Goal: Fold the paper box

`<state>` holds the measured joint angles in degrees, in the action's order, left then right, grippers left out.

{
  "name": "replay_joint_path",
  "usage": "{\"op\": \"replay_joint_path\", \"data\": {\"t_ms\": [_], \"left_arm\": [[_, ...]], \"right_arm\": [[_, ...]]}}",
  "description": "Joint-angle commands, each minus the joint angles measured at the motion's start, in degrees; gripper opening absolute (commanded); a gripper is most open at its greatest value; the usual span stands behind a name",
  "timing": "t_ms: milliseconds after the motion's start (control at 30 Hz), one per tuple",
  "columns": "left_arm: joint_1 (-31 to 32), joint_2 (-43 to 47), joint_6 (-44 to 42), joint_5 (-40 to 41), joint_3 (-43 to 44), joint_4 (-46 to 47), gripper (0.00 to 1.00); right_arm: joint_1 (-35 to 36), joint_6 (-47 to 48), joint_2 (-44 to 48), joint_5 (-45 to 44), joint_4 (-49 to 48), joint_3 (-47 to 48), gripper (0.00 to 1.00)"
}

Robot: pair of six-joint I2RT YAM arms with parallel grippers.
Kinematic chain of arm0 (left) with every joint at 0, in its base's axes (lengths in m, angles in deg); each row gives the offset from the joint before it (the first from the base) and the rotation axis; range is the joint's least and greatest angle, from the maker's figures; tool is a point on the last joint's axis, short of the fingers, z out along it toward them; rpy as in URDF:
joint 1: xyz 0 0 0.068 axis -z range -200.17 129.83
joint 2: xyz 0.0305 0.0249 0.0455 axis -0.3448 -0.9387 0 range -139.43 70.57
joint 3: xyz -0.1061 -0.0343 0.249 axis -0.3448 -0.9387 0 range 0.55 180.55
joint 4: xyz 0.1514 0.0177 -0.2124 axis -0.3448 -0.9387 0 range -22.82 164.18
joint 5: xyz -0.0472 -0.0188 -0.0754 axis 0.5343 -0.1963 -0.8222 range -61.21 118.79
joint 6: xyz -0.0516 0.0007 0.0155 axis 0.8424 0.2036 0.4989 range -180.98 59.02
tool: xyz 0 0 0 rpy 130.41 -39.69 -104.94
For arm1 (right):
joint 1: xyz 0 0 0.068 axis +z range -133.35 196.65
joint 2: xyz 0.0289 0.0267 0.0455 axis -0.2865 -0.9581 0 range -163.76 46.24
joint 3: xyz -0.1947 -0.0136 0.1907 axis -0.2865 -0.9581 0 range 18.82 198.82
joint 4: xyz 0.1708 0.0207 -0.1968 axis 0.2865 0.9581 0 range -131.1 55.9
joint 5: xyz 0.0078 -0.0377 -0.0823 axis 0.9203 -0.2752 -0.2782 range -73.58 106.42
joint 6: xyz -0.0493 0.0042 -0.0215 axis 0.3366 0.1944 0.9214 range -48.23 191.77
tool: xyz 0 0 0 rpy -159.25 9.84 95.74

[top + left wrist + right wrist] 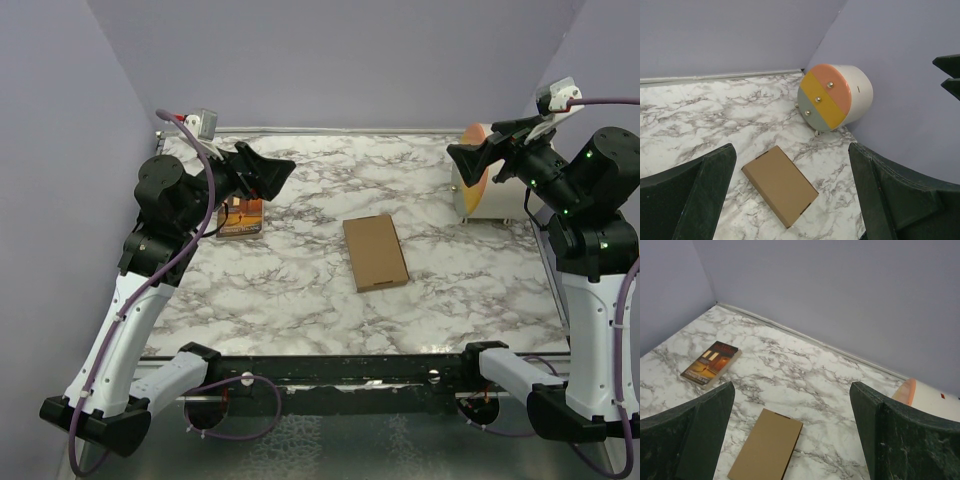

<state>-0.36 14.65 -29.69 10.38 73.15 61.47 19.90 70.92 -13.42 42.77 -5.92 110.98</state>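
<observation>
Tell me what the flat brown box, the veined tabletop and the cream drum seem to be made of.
Flat brown paper box: cardboard, matte, uniform tan. White grey-veined tabletop: marble look, possibly printed laminate. Cream cylinder with coloured front: smooth painted shell, wood or plastic, unclear; shiny knobs look metal.

- It was a robot test cell: lavender walls (330,60) rose beyond the left claw (272,172) and right claw (468,160).
- A marble-patterned table (290,295) lay beneath them, a black rail (340,368) in front.
</observation>
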Motion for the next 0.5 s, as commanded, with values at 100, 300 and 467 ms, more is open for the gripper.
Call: {"op": "replay_joint_path", "data": {"t_ms": [100, 300, 467], "left_arm": [[-0.3, 0.9, -0.5, 0.9, -0.3, 0.0, 0.99], [-0.3, 0.9, -0.7, 1.0, -0.4, -0.1, 0.99], [-0.3, 0.8, -0.7, 1.0, -0.4, 0.1, 0.99]], "right_arm": [[-0.4, -0.7, 0.9, -1.2, -0.8, -0.1, 1.0], [-0.4, -0.5, 0.7, -0.6, -0.8, 0.1, 1.0], [-0.4, -0.5, 0.7, -0.5, -0.8, 0.1, 1.0]]}}
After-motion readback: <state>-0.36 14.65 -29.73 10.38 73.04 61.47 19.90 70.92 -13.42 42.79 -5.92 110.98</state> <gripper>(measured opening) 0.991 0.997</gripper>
